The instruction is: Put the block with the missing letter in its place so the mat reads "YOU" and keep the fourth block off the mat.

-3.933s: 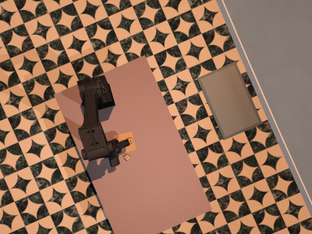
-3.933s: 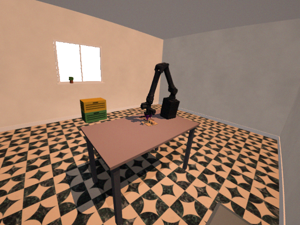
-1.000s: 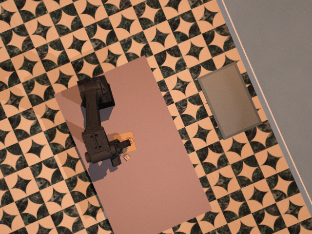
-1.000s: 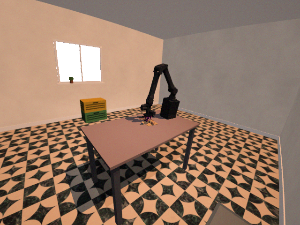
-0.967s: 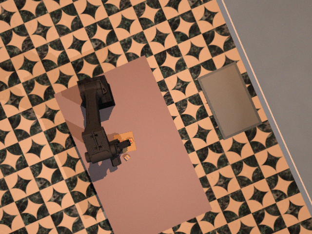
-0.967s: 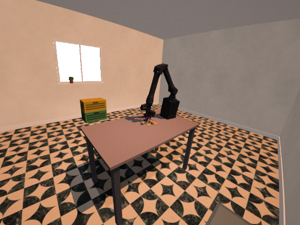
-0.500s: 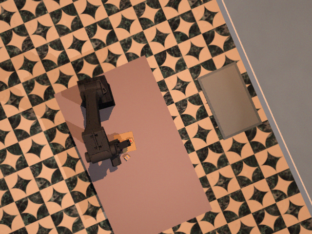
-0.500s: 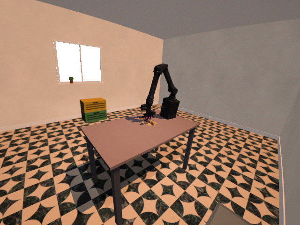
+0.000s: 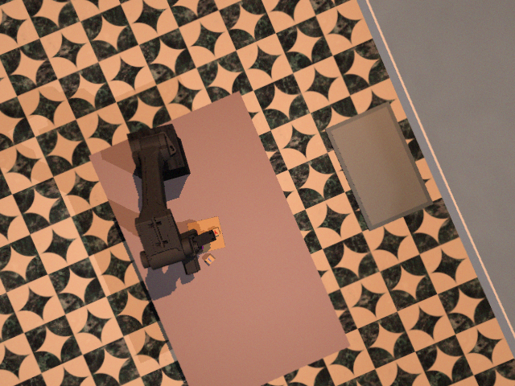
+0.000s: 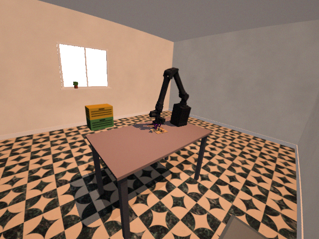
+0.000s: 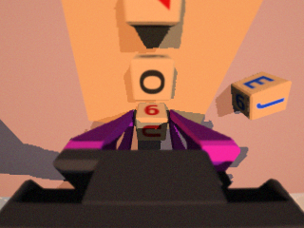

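An orange mat lies on the table. On it stand three blocks in a row along the wrist view. The far block shows part of a red letter. The middle block shows a black O on top. The near block shows a red 6 and, on the face below it, a dark red curved letter. My gripper is open, its purple fingers spread on either side of this near block. A fourth block, with a blue E, 6 and J, lies off the mat.
The pinkish table carries the robot's black base. A grey rug lies on the floor. A yellow and green crate stands by the wall.
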You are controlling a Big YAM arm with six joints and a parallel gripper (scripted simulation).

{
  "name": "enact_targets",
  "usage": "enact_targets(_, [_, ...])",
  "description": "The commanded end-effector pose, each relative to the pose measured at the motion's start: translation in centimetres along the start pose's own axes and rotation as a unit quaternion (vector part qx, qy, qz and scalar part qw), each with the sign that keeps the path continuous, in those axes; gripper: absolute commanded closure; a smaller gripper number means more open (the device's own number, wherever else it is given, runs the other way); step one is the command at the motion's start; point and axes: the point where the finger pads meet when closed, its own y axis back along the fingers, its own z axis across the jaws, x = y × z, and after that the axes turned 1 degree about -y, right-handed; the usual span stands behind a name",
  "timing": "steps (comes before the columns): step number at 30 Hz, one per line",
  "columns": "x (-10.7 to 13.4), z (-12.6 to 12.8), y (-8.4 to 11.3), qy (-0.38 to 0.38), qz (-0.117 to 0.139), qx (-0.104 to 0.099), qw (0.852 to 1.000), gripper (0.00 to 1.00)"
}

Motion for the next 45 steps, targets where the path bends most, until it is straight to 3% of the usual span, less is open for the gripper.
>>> enact_targets(1, [-0.5, -1.4, 0.2, 0.002, 0.000, 0.015, 1.000, 0.56])
enact_targets(9, [-0.5, -1.4, 0.2, 0.002, 0.000, 0.015, 1.000, 0.56])
enact_targets(10, [-0.5, -1.4, 0.2, 0.002, 0.000, 0.015, 1.000, 0.44])
enact_targets(26, [-0.5, -1.4, 0.3, 0.002, 0.000, 0.015, 1.000, 0.44])
enact_targets(45, [0.2, -0.7, 2.3, -0.004, -0.001, 0.010, 1.000, 0.44])
